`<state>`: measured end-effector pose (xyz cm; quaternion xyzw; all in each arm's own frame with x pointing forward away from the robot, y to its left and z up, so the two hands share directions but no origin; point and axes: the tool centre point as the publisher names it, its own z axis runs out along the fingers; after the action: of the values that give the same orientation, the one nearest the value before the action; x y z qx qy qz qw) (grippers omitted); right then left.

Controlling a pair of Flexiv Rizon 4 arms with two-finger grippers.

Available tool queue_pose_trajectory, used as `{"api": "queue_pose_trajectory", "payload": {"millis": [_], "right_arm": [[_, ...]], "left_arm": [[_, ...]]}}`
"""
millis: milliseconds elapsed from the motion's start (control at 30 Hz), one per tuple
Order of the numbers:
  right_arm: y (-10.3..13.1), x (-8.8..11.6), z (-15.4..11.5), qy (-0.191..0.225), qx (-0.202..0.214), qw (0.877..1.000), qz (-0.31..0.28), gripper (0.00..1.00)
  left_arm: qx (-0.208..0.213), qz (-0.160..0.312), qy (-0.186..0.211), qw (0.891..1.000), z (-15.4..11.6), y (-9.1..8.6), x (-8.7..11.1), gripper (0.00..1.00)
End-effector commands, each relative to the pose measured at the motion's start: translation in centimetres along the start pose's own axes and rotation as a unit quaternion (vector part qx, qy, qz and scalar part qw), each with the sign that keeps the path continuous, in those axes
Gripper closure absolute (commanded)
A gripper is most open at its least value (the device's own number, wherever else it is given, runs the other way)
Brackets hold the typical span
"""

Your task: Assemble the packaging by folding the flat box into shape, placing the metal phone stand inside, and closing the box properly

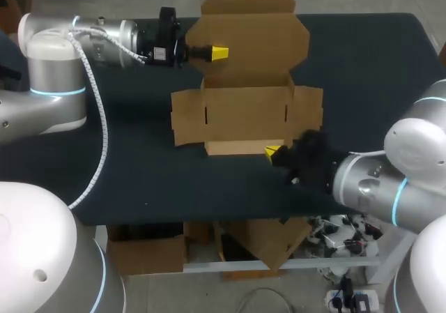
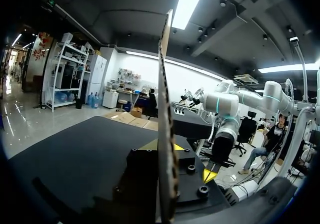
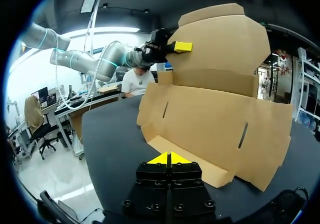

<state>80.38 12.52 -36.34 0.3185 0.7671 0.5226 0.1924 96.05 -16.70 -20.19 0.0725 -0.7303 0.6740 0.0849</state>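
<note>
box (image 1: 247, 111) on the middle of the table (image 1: 369, 55), its lid panel raised at the far side. my left gripper (image 1: 214, 51) comes in from the left, a finger on each face of that panel's left edge; my right gripper (image 1: 274, 150), fingers together, sits at the near flap's right end.

No lettering, number or label can be read on the cardboard box (image 1: 247, 111) or table (image 1: 362, 55).

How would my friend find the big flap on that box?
On the dark table lies a brown cardboard box, opened out. At its far side rises the lid flap, pinched by the left pincer; it's the biggest panel, the only one gripped.
</note>
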Motion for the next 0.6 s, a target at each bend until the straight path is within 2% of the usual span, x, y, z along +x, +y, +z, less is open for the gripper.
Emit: {"api": "queue_pose_trajectory", "payload": {"millis": [33,600], "right_arm": [[-0.2,0.7,4.5,-0.03,0.004,1.0,0.001,1.0],[-0.6,0.6,7.6,-0.041,0.029,0.999,0.0,1.0]], "left_arm": [[0.001,0.0,0.001,1.0,0.0,0.2,0.0,1.0],[0.001,0.0,0.001,1.0,0.0,0.2,0.0,1.0]]}}
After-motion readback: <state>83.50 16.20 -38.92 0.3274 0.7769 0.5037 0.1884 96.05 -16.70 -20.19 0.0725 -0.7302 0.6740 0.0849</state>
